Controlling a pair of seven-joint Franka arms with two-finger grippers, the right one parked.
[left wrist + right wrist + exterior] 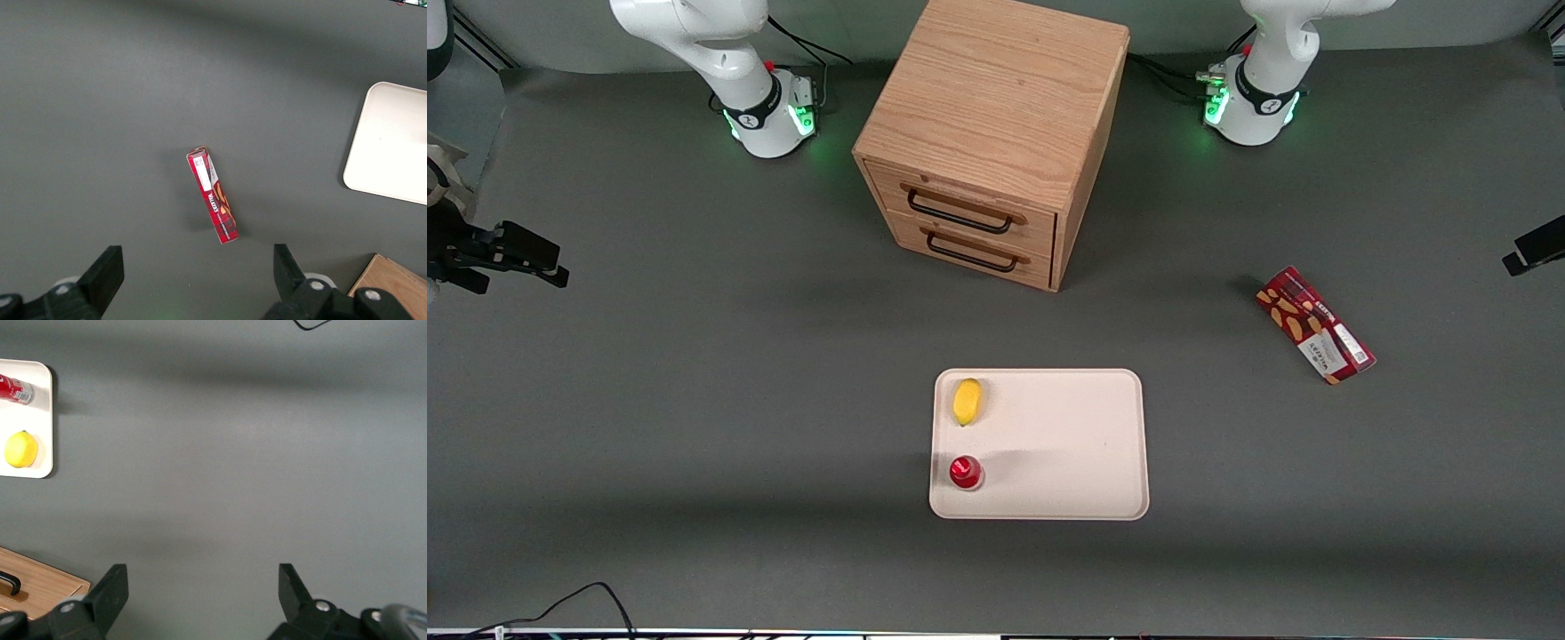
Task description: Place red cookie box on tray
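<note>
The dark grey worktop (694,373) carries a flat cream-beige rectangular tray with rounded corners (1067,444) near its front-camera edge, and the long slim dark-red cookie box with tan cookie pictures (1314,324) lies flat and askew, well apart from the tray toward the working arm's end. The left arm's end effector (198,270) hangs high above the box with its fingers spread wide and nothing between them. To do the pickup well, I judge it should turn to span the box's narrow width, close near mid-length, then set it on the tray's bare part away from the yellow lemon (967,401) and the small round red object (965,472).
</note>
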